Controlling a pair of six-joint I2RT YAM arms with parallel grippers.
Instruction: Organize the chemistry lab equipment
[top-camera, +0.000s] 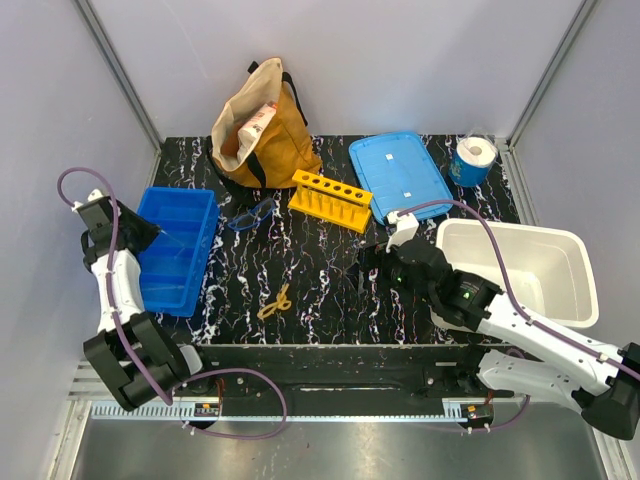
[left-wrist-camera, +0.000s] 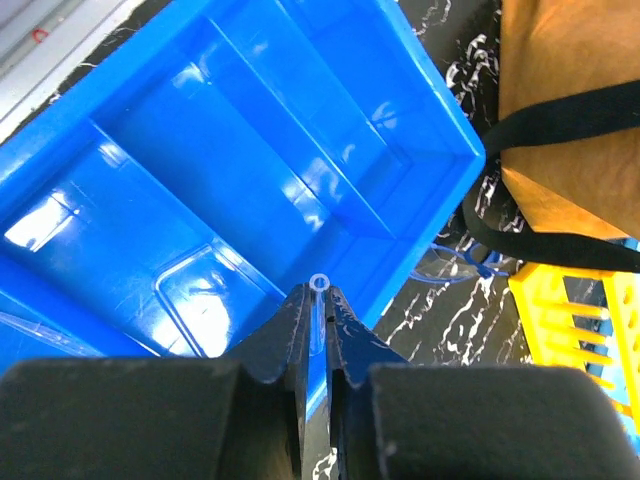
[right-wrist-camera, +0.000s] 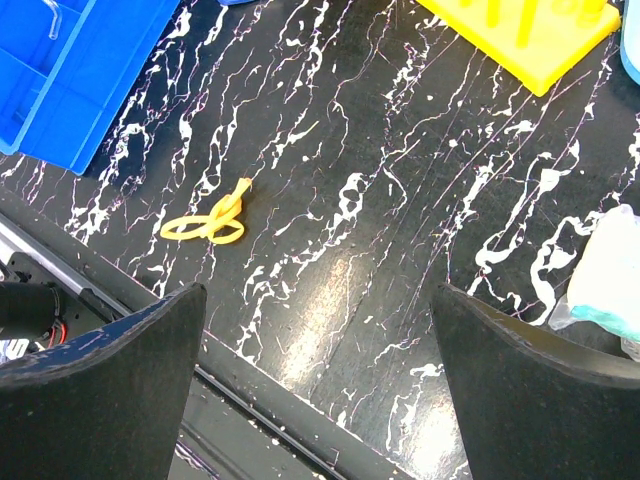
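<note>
At left, over the blue bin (top-camera: 178, 250): left end effector (left-wrist-camera: 320, 296) pinched narrow on a thin clear tube (left-wrist-camera: 320, 283), tube's open end toward the wrist camera. Just right of the bin, on the bench (top-camera: 330, 290): clear safety goggles (top-camera: 250, 213); nearer the front edge, small yellow looped piece (right-wrist-camera: 205, 222). Further right: right end effector (right-wrist-camera: 320, 340) spread wide, gripping nothing, above bare bench; pale green glove (right-wrist-camera: 608, 268) lying near one finger.

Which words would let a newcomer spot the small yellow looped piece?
Start at the black marbled table, then look near its edge closest to the arms, just right of the blue bin. The yellow looped piece lies flat there, alone on bare tabletop. Unlike the rigid yellow rack farther back, it is tiny, thin and twisted into loops.
</note>
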